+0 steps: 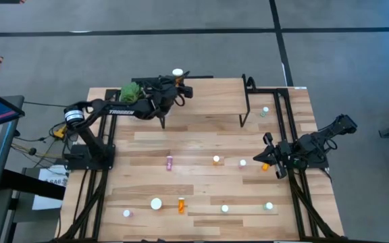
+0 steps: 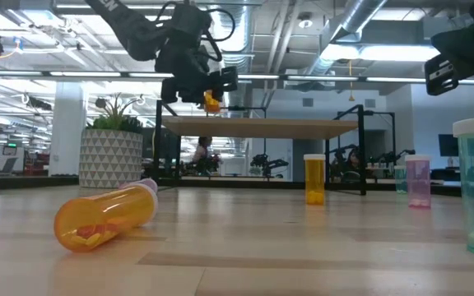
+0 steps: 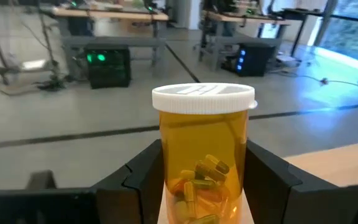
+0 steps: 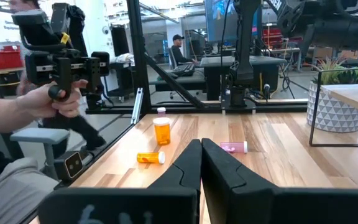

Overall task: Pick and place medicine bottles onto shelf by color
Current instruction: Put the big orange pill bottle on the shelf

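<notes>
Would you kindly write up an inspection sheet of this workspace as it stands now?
Surface: light-wood table, mostly bare.
Job's things: large orange bottle, white cap, held upright over the table's far edge; small bottles scattered on the near half, one orange bottle lying on its side; shelf standing at the far side.
Clutter: potted plant at the far left.
Grippers: left gripper shut on the large orange bottle; right gripper shut, empty, at the right edge.
Cables: loose cables beside the left arm's base.
Surroundings: a person's hand holding a dark device.

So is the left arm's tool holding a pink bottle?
No, the left tool grips an orange bottle with a white cap, yellow pills inside.
</notes>
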